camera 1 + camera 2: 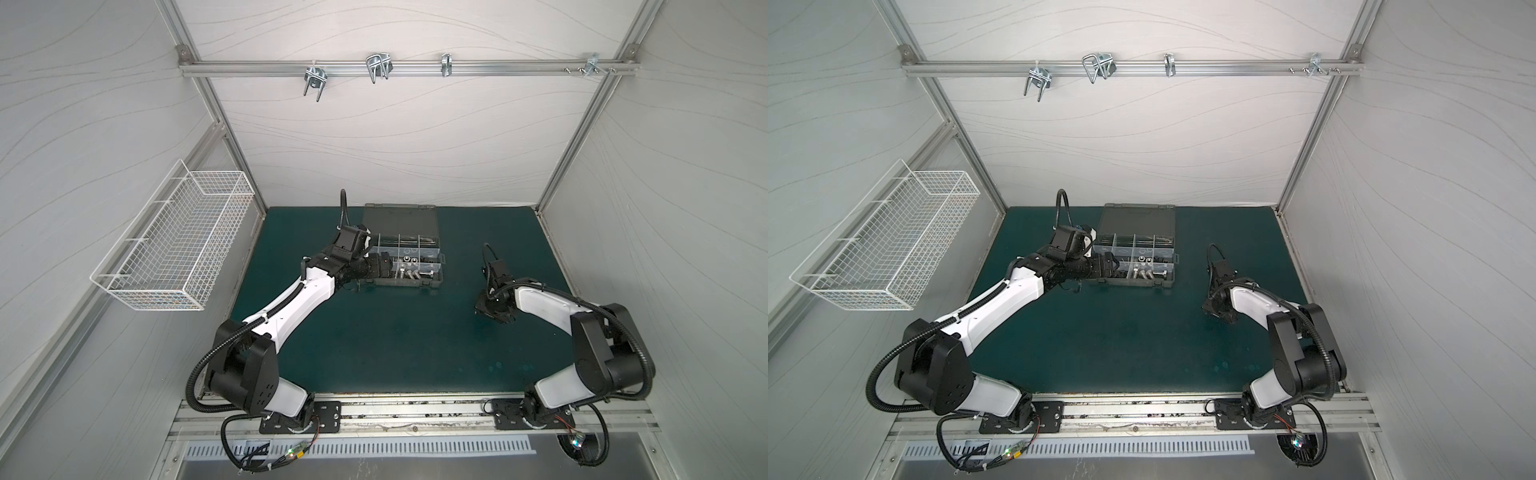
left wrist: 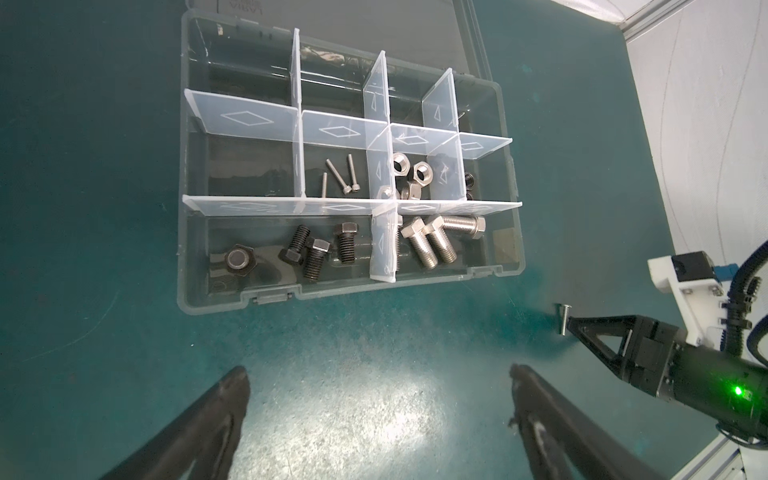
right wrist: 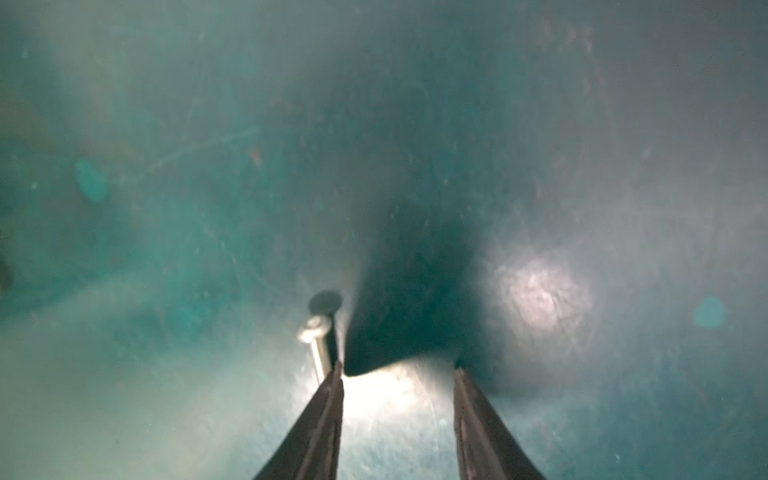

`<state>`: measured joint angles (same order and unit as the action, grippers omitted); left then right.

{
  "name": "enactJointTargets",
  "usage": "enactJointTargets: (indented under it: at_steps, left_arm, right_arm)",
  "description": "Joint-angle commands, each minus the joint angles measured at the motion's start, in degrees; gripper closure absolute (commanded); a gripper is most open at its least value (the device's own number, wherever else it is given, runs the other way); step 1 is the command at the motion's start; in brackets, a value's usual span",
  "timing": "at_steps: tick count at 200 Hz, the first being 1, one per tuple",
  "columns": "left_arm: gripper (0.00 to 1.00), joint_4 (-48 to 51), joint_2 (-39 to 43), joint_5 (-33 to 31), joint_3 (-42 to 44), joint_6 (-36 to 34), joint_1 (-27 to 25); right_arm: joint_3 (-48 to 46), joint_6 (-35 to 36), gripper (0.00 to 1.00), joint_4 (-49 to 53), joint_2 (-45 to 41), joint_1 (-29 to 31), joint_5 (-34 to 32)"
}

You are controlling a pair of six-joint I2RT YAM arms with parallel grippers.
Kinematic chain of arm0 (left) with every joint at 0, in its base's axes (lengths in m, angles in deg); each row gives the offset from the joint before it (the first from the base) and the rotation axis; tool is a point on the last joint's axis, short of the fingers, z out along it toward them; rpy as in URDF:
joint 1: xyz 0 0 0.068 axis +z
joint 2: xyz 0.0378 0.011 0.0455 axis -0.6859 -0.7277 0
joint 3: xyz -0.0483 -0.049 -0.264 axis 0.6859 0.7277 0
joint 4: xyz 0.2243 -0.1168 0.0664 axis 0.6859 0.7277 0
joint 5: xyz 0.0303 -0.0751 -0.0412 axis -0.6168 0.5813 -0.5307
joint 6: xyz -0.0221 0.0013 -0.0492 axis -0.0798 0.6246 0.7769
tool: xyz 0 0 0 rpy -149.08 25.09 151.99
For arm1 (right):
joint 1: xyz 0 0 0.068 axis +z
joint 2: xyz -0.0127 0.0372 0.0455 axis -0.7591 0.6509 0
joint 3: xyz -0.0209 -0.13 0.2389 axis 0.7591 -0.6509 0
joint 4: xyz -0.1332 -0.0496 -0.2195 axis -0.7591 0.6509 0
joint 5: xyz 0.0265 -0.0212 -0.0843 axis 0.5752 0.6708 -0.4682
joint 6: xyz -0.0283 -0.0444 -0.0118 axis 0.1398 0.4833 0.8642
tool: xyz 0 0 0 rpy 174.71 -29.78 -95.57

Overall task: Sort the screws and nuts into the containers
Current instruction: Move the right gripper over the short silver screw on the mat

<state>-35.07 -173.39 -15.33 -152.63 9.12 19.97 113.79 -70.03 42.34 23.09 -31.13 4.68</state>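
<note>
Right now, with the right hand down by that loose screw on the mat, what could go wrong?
1. The thin screw lies outside the right hand, beside one finger, not between the fingers; closing would likely grab nothing.
2. That finger may nudge it and roll it across the mat.
3. The thin-screw compartment borders the nuts; a sloppy drop could missort.

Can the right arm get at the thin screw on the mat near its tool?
Probably yes: the thin screw lies uncovered beside the right tool, but outside its jaws, so a sideways shift seems needed.
</note>
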Motion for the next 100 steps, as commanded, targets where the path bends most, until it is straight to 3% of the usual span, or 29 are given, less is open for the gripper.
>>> enactJointTargets:
  at_steps: [1, 41, 100]
  left_arm:
    - [0.01, -2.33, -0.3, 0.67, -0.22, 0.28, 0.17]
    - [0.01, -2.23, -0.36, 0.81, -0.21, 0.12, 0.13]
    - [0.01, -2.36, -0.54, 0.91, -0.07, 0.18, 0.13]
  right_arm:
    - [0.7, 3.21, 0.59, 2.39, 4.3, -0.38, 1.09]
    - [2.4, 4.59, 0.6, 3.3, 2.21, 0.21, 3.38]
    - [6.01, 4.5, 0.59, 6.55, -0.15, 4.5, -0.12]
